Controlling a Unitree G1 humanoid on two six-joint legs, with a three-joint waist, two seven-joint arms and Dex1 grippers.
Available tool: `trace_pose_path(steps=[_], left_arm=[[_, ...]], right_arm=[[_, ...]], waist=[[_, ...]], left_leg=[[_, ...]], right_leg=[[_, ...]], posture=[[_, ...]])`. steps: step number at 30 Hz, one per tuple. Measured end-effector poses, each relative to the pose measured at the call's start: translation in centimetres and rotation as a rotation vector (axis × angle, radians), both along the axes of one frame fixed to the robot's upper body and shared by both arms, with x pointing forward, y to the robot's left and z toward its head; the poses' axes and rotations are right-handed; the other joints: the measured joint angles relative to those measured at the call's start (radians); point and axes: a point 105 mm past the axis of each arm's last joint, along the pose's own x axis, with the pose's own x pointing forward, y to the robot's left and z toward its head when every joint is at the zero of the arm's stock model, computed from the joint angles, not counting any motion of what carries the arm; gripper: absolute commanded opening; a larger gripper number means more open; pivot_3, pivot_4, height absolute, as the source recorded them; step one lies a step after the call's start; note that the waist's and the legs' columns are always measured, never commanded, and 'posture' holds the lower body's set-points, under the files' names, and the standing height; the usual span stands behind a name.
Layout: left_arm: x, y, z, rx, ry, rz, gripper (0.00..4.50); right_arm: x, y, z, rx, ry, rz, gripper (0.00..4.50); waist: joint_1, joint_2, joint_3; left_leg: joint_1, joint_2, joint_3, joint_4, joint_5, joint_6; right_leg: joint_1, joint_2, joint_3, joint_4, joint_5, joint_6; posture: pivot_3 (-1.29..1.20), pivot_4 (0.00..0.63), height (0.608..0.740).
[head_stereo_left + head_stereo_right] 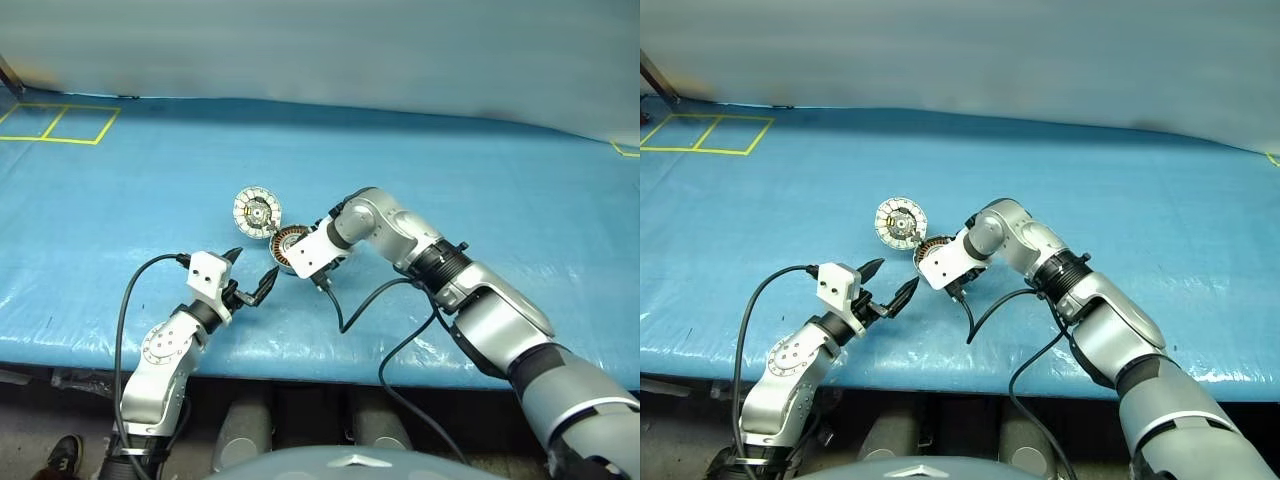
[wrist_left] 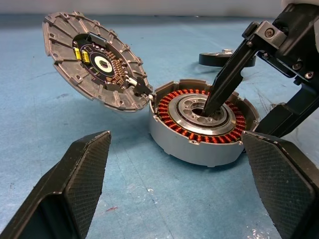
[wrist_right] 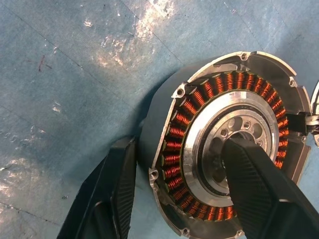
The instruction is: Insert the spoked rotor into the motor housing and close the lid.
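Motor housing [image 2: 199, 129] on blue desk [image 1: 480, 180], copper windings around a silver centre, lid [image 2: 97, 62] hinged up beside it. Right gripper [image 3: 179, 189] jaws straddling housing wall, one finger in the hub. Left gripper [image 2: 174, 194] jaws wide open, empty, near housing. No readable writing.

The right end effector [image 2: 234, 94] straddles the motor housing [image 2: 199, 144] wall, blocking its bore; the raised lid [image 2: 94, 62] bars one side; blue bench [image 1: 150, 180] elsewhere lies open.
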Motion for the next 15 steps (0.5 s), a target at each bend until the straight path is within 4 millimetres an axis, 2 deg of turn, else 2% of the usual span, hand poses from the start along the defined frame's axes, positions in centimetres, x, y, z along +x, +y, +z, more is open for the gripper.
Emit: trace_pose_path(steps=[7, 15], left_arm=[[0.2, -0.5, 0.3, 0.0, -0.012, -0.015, 4.5], [0.3, -0.6, 0.2, 0.001, -0.01, -0.019, 4.5]], right_arm=[[-0.8, -0.8, -0.3, 0.145, 0.052, -0.101, 2.17], [-5.0, -1.7, -0.8, 0.274, 0.289, -0.247, 2.17]], waist=[[0.006, 0.0, 0.0], [0.006, 0.0, -0.002]], left_leg=[[0.0, 0.0, 0.0, 0.0, 0.0, 0.0], [0.0, 0.001, 0.0, 0.0, -0.002, -0.002]], right_leg=[[0.0, 0.0, 0.0, 0.0, 0.0, 0.0], [0.001, 0.0, 0.0, 0.0, 0.0, 0.0]], posture=[[0.0, 0.15, 0.74], [0.0, 0.15, 0.74]])
